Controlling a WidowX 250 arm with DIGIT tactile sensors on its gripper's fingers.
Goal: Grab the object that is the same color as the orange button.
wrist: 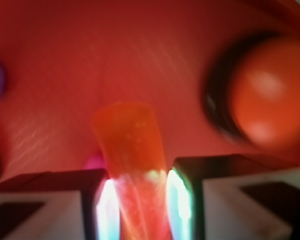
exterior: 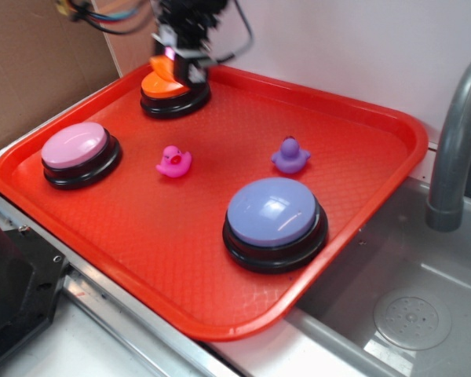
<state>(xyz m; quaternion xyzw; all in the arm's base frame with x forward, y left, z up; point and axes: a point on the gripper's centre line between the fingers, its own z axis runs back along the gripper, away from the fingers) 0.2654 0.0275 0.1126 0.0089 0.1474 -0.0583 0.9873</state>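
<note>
Pincer clamped on orange crescent toy, held raised off red tray, above and beside orange button. Grab looks done; nothing evidently left. Pink duck, purple duck untouched on tray.

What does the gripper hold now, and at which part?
The gripper holds the orange toy piece by one end; the other end sticks out beyond the fingers.
</note>
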